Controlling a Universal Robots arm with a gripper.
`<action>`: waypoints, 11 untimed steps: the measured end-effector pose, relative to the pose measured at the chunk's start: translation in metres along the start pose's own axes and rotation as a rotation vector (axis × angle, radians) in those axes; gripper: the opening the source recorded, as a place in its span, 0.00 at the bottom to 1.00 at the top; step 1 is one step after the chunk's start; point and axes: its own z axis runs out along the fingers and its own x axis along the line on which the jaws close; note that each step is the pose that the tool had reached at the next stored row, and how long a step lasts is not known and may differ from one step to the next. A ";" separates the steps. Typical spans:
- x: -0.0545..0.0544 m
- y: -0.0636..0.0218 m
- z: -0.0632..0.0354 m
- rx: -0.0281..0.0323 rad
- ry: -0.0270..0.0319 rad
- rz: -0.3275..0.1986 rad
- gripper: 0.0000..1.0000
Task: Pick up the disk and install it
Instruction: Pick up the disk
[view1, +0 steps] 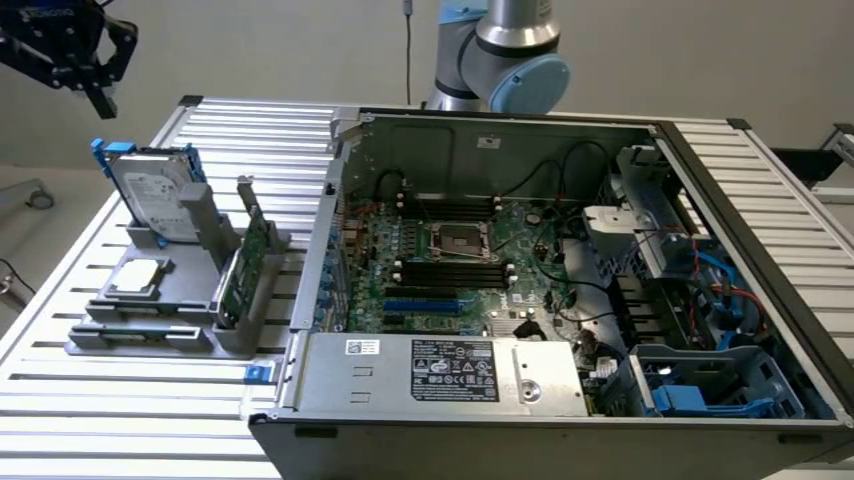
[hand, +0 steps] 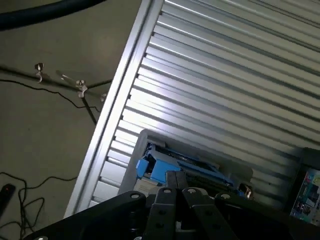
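Hovering above the silver-grey metal hard drive (view1: 154, 195) in blue plastic rails, my black gripper (hand: 179, 186) closed and empty, I judge it stiff, probably heavy, best gripped by its top edge.

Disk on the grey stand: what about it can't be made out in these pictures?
1. Wrist view: the hand covers the near side of the disk.
2. Exterior view: the print on the label is too small to read, and the stand hides the disk's lower end.
3. Exterior view: the hand is cut off by the picture's upper edge.
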 end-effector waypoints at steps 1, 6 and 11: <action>0.000 0.0000 0.0001 -0.0002 0.0011 -0.019 0.11; 0.000 0.0000 0.0003 -0.0013 0.0059 -0.109 0.11; 0.000 0.0000 0.0004 -0.0023 0.0106 -0.200 0.11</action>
